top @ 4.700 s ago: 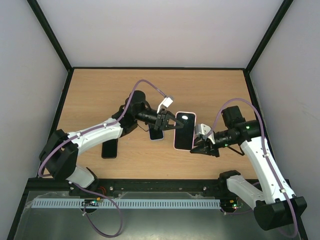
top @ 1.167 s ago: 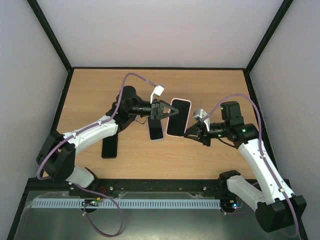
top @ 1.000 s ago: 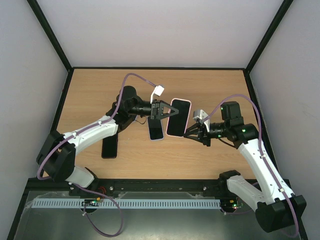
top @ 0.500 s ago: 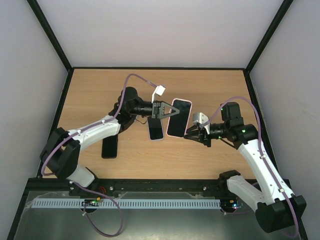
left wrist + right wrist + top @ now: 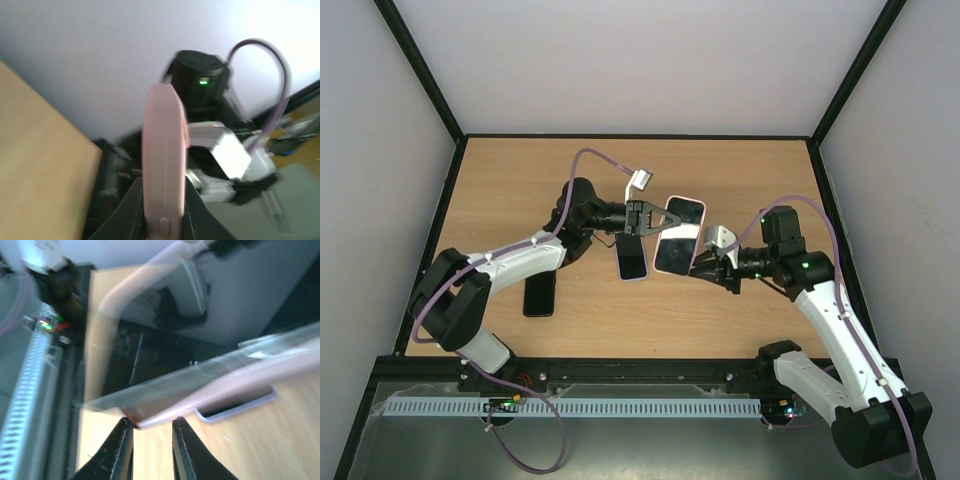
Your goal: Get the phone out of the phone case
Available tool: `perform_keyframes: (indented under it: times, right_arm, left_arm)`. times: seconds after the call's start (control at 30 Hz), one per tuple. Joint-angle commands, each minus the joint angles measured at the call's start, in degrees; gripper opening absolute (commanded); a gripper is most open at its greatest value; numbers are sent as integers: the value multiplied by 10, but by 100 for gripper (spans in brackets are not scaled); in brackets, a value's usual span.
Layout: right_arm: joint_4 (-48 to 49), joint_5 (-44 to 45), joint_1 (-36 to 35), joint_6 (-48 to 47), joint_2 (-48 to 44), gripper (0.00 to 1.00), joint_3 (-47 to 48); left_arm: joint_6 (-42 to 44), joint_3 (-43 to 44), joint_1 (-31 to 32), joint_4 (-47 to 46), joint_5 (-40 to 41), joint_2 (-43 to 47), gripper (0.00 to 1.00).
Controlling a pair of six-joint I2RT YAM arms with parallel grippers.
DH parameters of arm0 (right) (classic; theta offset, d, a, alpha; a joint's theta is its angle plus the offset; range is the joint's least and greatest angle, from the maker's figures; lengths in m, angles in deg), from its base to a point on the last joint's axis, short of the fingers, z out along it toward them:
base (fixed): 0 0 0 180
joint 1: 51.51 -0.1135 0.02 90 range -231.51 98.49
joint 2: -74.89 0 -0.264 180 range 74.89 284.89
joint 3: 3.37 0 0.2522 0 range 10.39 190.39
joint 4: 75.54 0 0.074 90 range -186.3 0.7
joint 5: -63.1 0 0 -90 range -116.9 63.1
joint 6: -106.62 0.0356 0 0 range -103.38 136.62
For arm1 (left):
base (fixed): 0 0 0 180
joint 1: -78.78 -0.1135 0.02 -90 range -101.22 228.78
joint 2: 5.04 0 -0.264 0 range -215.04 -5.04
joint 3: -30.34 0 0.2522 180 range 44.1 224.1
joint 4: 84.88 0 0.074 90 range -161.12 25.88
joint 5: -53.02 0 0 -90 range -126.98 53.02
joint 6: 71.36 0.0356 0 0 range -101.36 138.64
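Observation:
The phone (image 5: 677, 238), screen up in its pink phone case (image 5: 693, 205), hangs tilted above the middle of the table. My left gripper (image 5: 647, 218) is shut on the phone's left long edge. In the left wrist view the case (image 5: 162, 150) stands edge-on between the dark fingers of the left gripper (image 5: 164, 205). My right gripper (image 5: 698, 268) is at the phone's lower right corner. In the right wrist view the right gripper (image 5: 150, 421) has its jaws slightly apart, bare wood between them. The blurred pink case (image 5: 235, 382) lies just at their tips.
A second phone in a pale lilac case (image 5: 631, 260) lies on the table below the left gripper, its corner also in the right wrist view (image 5: 235, 409). A black phone (image 5: 539, 293) lies near the left arm. A black rail (image 5: 620, 372) runs along the near edge.
The left gripper has turned and tilted the held phone, its top swinging right. The right gripper has slid a little left and its jaws have narrowed slightly.

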State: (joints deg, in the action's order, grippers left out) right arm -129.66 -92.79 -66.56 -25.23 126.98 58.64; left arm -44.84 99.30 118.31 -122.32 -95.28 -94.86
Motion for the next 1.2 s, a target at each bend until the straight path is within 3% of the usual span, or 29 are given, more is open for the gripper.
perform_keyframes:
  times: [0.0, 0.13, 0.23, 0.37, 0.5, 0.77, 1.17]
  right_arm:
    - [148, 186, 12, -14, 31, 19, -17]
    - [118, 172, 12, -47, 32, 23, -11]
    - [109, 173, 12, -41, 30, 24, -8]
    - [121, 165, 14, 14, 24, 24, -5]
    - [144, 102, 24, 107, 24, 26, 12]
    - [201, 35, 38, 274, 26, 33, 42]
    - [243, -59, 47, 387, 16, 43, 63]
  left_arm:
    - [-144, 25, 65, -111, -147, 35, 3]
    - [-123, 28, 63, -88, -141, 41, 3]
    - [-64, 40, 61, -13, -134, 53, 3]
    - [29, 58, 58, 112, -120, 67, 3]
    - [90, 61, 55, 186, -102, 69, 3]
    - [93, 30, 47, 150, -75, 77, 3]
    - [66, -17, 47, 78, -41, 66, 3]
